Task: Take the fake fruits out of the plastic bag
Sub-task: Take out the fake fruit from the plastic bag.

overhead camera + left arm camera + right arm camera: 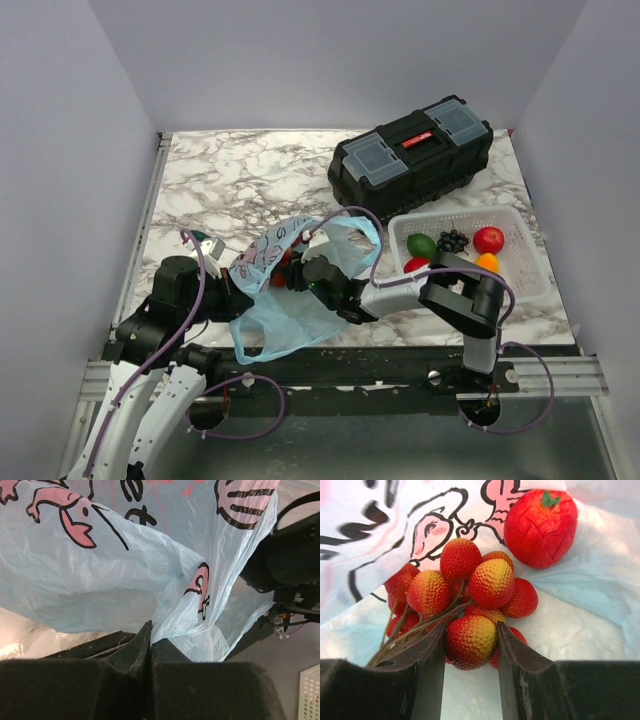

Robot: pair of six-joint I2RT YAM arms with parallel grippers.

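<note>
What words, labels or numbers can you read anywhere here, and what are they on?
"et", perhaps: dark hand-drawn strokes on the plastic bag, among pink cartoon figures, cut off by folds and the picture edge; no whole word reads.
Too small to read: the red label on the black toolbox.
No writing visible: the fruit cluster and the white basket.

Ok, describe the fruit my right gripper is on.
Look inside the light-blue plastic bag. There lies a bumpy cluster of red-and-yellow berries on brown stems, one berry pinched by the right gripper. Its neighbour is one single round red fruit with a green top.
</note>
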